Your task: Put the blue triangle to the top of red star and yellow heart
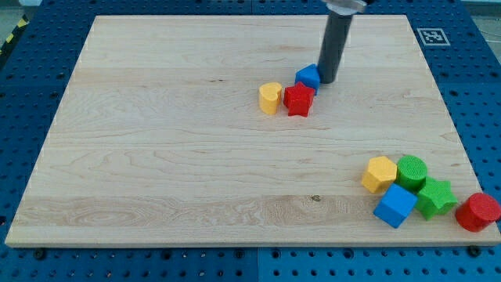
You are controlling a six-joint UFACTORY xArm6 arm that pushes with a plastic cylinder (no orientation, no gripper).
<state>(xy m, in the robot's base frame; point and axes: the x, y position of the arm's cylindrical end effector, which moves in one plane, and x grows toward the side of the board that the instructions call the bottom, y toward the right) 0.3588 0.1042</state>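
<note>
Right now the arm's tip (326, 81) presses against the right flank of the blue triangle (308, 77), which itself touches the upper right corner of the red star (298, 99); the yellow heart (270, 98) sits just beside the star on the view's left. The arm carries no pincer, only a plain rod, so nothing is grasped or released. The triangle lies to the view's left of the tip, so a leftward push looks likely to carry it along above the star toward the gap over star and heart. Judging by this, the triangle needs only a short slide left. Other blocks cluster well apart at the lower right.
</note>
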